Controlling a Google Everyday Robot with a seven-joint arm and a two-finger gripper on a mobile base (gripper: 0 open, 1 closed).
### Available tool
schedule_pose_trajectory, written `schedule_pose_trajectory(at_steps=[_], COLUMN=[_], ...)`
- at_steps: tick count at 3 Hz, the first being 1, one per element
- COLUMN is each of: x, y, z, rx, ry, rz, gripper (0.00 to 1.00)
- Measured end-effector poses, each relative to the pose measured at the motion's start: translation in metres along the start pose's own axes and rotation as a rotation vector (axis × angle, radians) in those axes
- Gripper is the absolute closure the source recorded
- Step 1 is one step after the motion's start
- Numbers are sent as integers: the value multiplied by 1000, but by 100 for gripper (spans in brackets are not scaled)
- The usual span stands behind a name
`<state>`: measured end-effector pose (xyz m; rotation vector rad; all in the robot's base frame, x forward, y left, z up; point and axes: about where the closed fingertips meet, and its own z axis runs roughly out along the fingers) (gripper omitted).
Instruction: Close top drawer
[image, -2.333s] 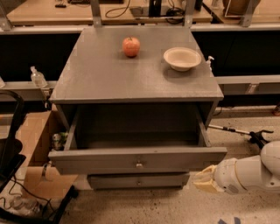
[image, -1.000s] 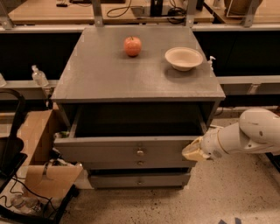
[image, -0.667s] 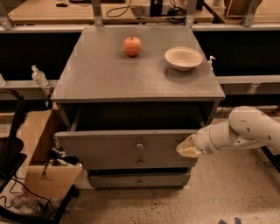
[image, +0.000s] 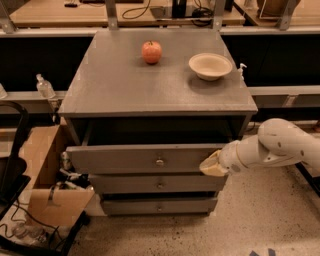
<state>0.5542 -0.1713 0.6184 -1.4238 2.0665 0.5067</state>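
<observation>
The top drawer (image: 125, 158) of the grey cabinet (image: 150, 90) stands about halfway out, its tall flat front forward of the cabinet's face, with a small metal knob (image: 159, 162) at its centre. A dark gap shows above it under the cabinet top. My gripper (image: 213, 165) is at the right end of the drawer front, touching it, on the end of my white arm (image: 280, 145), which reaches in from the right.
Two shorter grey drawers (image: 160, 184) (image: 159, 206) sit below. A red apple (image: 151, 51) and a cream bowl (image: 210, 65) rest on the cabinet top. An open cardboard box (image: 47, 200), a black cart (image: 12, 165) and a clear bottle (image: 45, 87) stand at the left.
The top drawer has slid back into the cabinet and now stands about halfway out. My gripper has moved left and inward along with its front panel.
</observation>
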Motion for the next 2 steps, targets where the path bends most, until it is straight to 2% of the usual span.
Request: schedule_pose_trajectory(at_steps=[1, 2], x=[-8, -8], y=[-29, -29], z=[5, 5], rx=[12, 12], ry=[2, 2], rz=[-25, -25], gripper=[100, 100])
